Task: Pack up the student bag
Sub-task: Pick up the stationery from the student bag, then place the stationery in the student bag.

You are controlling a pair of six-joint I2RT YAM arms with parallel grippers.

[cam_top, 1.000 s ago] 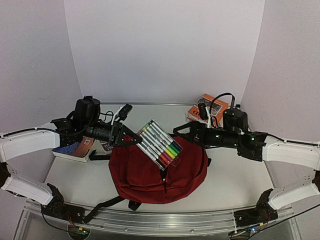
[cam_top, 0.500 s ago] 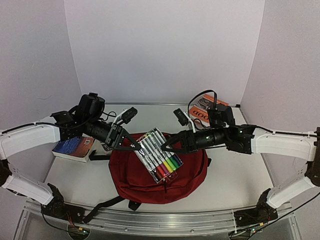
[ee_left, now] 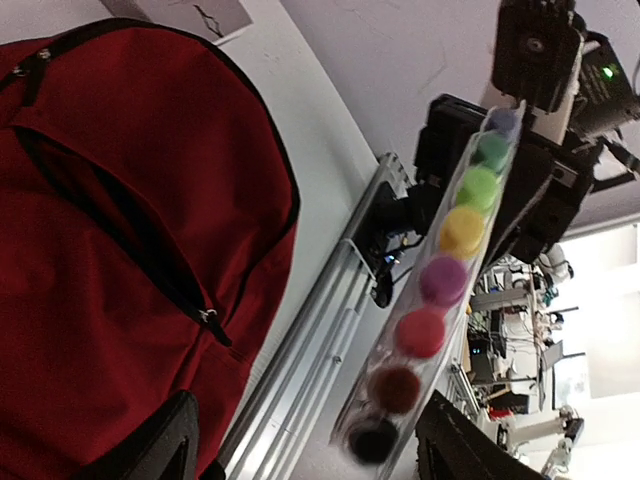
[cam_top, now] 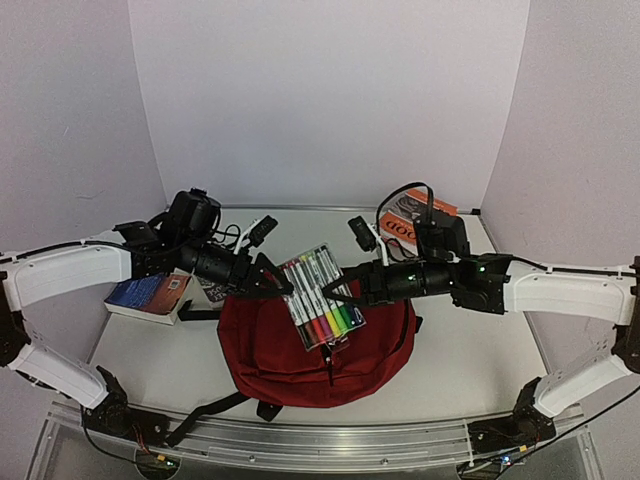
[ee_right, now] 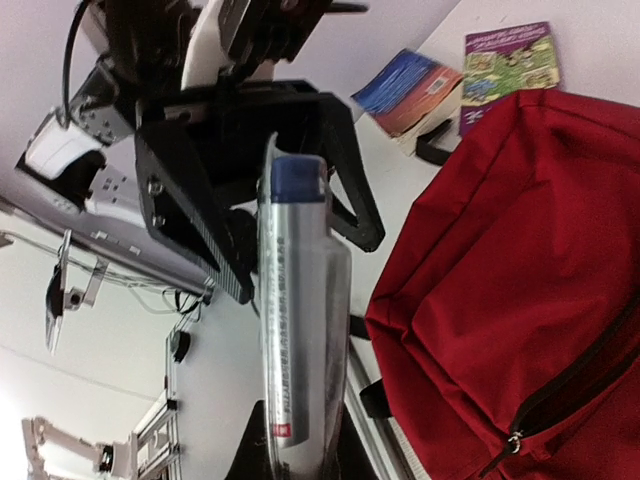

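The right end effector (cam_top: pixel 338 291) is clamped on a clear flat pack of coloured marker pens (cam_top: pixel 320 297) above the dark red fabric backpack (cam_top: pixel 300 360) — lying on the white tabletop (cam_top: pixel 470 350) — while the left end effector (cam_top: pixel 279 288) holds its fingers apart around the pack's other end

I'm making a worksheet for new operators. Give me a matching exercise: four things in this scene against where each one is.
Things: 1 student bag; 2 marker pack; 3 blue book; 4 orange book.
Places: A far right corner of the table; B held up in the air; C middle of the table; D left side of the table.
Pairs: 1-C, 2-B, 3-D, 4-A.
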